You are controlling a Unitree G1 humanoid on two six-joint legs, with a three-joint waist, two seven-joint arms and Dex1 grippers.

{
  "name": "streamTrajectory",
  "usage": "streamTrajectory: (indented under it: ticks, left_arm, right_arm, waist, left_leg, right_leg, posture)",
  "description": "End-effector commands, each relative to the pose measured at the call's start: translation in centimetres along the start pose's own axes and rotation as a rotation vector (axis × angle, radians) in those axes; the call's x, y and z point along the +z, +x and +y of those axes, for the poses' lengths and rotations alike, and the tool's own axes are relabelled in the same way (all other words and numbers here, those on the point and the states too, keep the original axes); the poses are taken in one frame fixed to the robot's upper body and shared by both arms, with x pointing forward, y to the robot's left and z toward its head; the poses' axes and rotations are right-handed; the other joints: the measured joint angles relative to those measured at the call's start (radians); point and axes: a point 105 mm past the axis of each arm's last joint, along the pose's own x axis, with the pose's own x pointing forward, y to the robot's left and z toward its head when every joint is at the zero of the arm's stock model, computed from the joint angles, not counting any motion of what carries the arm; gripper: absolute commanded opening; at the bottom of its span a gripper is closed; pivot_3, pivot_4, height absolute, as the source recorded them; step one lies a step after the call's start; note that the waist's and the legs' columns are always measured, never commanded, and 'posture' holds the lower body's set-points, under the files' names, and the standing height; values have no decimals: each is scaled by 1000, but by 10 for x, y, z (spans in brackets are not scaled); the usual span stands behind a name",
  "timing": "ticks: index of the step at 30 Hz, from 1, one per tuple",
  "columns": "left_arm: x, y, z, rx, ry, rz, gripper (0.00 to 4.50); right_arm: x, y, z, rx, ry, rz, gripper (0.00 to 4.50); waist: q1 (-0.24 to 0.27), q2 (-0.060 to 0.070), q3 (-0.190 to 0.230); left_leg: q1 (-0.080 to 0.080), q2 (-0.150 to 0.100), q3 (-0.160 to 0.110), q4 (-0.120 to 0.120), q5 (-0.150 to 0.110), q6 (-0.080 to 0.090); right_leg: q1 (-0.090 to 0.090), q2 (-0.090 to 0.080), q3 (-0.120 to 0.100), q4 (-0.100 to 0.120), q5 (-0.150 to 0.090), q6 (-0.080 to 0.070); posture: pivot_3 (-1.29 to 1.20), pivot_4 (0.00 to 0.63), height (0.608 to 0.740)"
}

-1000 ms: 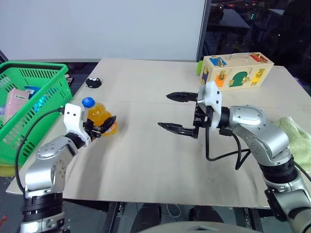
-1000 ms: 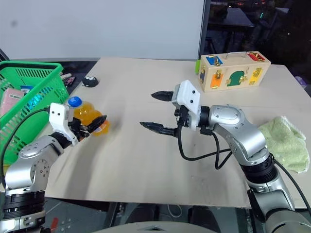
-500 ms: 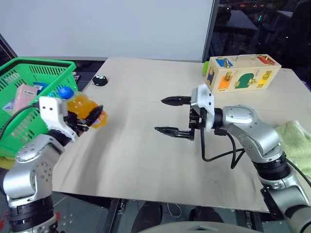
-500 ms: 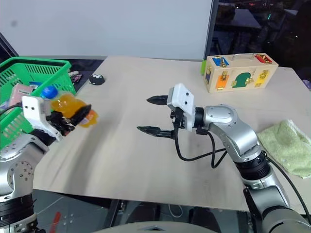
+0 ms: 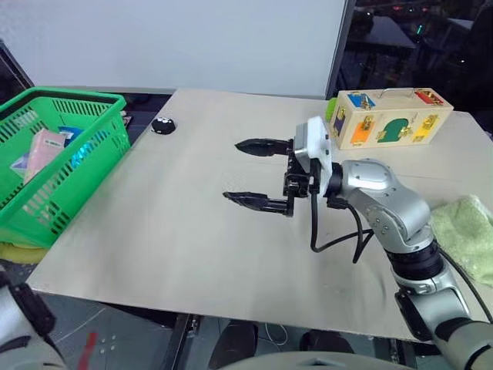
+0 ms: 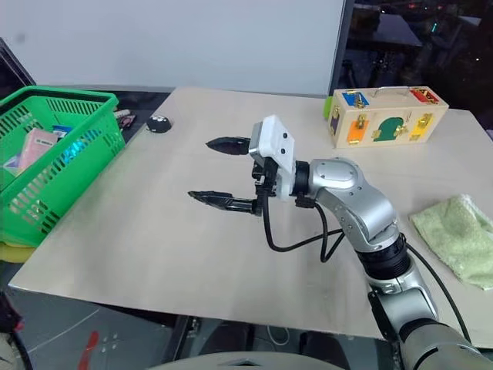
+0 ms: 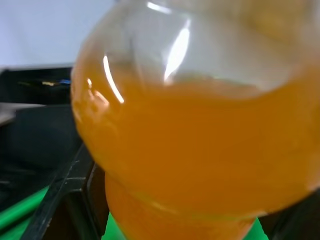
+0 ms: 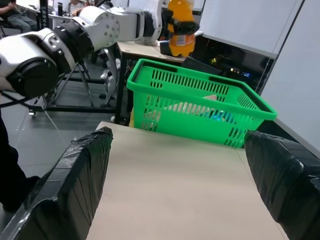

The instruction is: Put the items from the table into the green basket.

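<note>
Gripping the orange-drink bottle [image 8: 181,27], left claw [image 8: 167,25] above green basket [image 8: 200,107].

Orange-drink bottle [image 8: 181,26] no longer at the table's [image 5: 177,231] left edge: now lifted clear of it, clamped in the left gripper [image 8: 170,25], raised above the green basket [image 8: 200,107]. Right gripper [image 5: 258,173] shifted slightly toward the basket side, fingers spread wide as before, nothing between them.

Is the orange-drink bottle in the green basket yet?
Not yet. The left tool holds the bottle in the air above the green basket.
</note>
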Motion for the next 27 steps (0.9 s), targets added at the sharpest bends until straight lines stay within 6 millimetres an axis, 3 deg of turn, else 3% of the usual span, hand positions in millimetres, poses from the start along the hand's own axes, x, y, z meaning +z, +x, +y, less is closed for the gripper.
streamTrajectory:
  ticks: [1,4,5,6,15,17,19,21,23,27]
  left_arm:
    - [17,6,14,13,139,-63,2976]
    - [5,7,25,39,198,-29,2976]
    - [2,5,30,58,213,-23,4015]
    - [0,5,32,68,226,-23,4262]
    - [-6,1,12,-22,222,-69,4262]
    - [1,-4,-21,-169,186,-141,4262]
    - [1,-19,-72,-386,87,-178,4262]
    - [-10,-52,-132,-650,4,-146,4262]
    - [-20,-85,-176,-823,-74,-107,4262]
    - [-37,-137,-228,-1033,-178,15,4262]
  right_arm:
    - [16,0,2,-1,-55,-46,4500]
    - [18,0,3,2,-56,-60,4500]
    - [19,0,4,6,-54,-70,4500]
    - [21,0,4,8,-53,-77,4500]
    - [24,-2,3,9,-53,-94,4500]
    - [23,-4,2,4,-50,-87,4500]
    - [18,-6,0,-16,-50,-66,4500]
    - [4,-14,-10,-96,-53,11,4500]
    - [-17,-29,-22,-207,-62,116,4500]
    - [-44,-67,-36,-416,-46,265,4500]
  waist:
    - [-2,0,0]
    - [-10,-5,1]
    - [-13,-7,1]
    - [-13,-7,1]
    - [-11,-6,2]
    - [-9,-7,2]
    - [-4,-6,2]
    - [-1,-6,1]
    - [-1,-7,1]
    - [-10,-12,-2]
  left_leg:
    - [0,0,0,0,0,0]
    - [0,0,0,0,0,-1]
    - [0,0,0,0,0,-1]
    - [0,1,0,0,0,-1]
    - [0,1,0,0,0,-1]
    - [0,1,1,0,0,-1]
    - [0,1,1,0,1,-1]
    - [0,0,1,0,1,-2]
    - [0,-1,3,0,1,-2]
    - [-1,-2,4,1,1,-2]
  right_leg:
    - [0,0,0,0,0,0]
    - [0,0,0,0,0,0]
    - [0,0,0,0,0,0]
    - [0,0,0,0,0,0]
    - [0,0,0,1,0,0]
    - [0,0,0,2,0,0]
    - [0,-1,0,2,0,0]
    - [1,-3,0,1,0,0]
    - [1,-5,1,1,0,0]
    - [1,-6,3,1,0,0]
  posture:
    - [162,0,740]
    - [155,0,740]
    - [155,0,740]
    - [155,0,740]
    - [191,0,740]
    - [191,0,740]
    - [189,0,740]
    - [189,0,740]
    - [167,0,740]
    - [119,0,740]
